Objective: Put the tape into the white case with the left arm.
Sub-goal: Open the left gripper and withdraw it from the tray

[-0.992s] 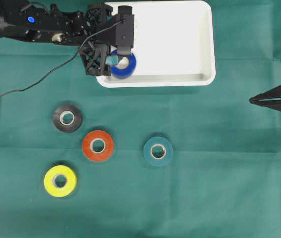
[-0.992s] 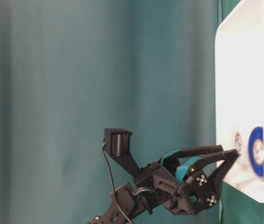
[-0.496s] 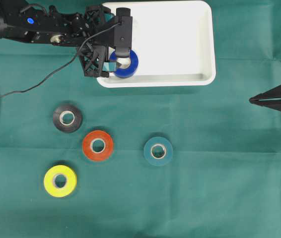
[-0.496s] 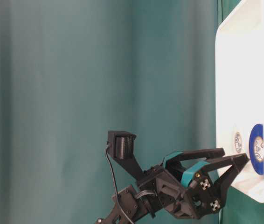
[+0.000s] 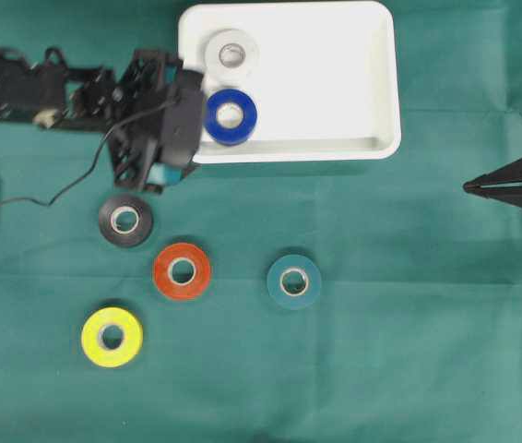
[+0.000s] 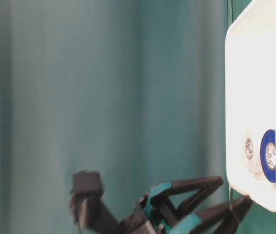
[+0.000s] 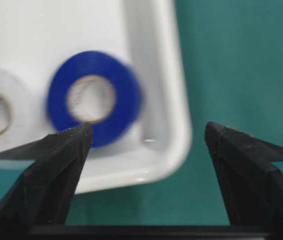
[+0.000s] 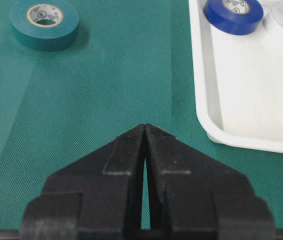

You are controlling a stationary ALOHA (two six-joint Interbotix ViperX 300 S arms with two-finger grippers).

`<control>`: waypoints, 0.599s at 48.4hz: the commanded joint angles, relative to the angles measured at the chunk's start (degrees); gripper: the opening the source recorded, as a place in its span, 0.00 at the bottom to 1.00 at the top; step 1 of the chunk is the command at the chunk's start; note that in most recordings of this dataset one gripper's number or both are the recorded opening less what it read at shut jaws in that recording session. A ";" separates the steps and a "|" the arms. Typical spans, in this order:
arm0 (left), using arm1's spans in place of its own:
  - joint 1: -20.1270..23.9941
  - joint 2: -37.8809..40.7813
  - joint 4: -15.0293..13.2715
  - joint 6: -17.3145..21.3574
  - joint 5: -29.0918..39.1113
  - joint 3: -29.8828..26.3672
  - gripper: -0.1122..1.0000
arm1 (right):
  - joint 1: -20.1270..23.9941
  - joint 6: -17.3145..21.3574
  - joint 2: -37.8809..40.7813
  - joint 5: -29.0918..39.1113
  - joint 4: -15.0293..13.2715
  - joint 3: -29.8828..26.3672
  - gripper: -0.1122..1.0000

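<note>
A: Where's the blue tape (image 5: 231, 116)?
B: Flat in the white case (image 5: 335, 83), near-left corner, just beside a white roll (image 5: 231, 52).
A: Claws?
B: Left claw (image 5: 155, 171) spread wide, empty, outside the case's left edge. Right claw (image 5: 469, 185) pressed together at the right.
A: Worktop?
B: 4 rolls: black (image 5: 125, 220), orange (image 5: 182, 270), teal (image 5: 293, 281), yellow (image 5: 112, 337).

Lab bench: green cloth (image 5: 381, 369), backdrop curtain (image 6: 79, 73).
</note>
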 commanded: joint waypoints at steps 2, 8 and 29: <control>-2.37 -3.60 -0.18 -0.70 -0.18 0.97 0.94 | 0.00 0.09 0.70 -0.62 0.00 -0.53 0.02; -4.13 -5.71 -0.18 -4.39 -0.18 2.90 0.94 | 0.00 0.09 0.62 -0.53 0.00 -0.53 0.02; -8.88 -10.11 -0.18 -11.43 -0.18 7.65 0.93 | 0.00 0.09 0.53 -0.62 0.00 -0.53 0.02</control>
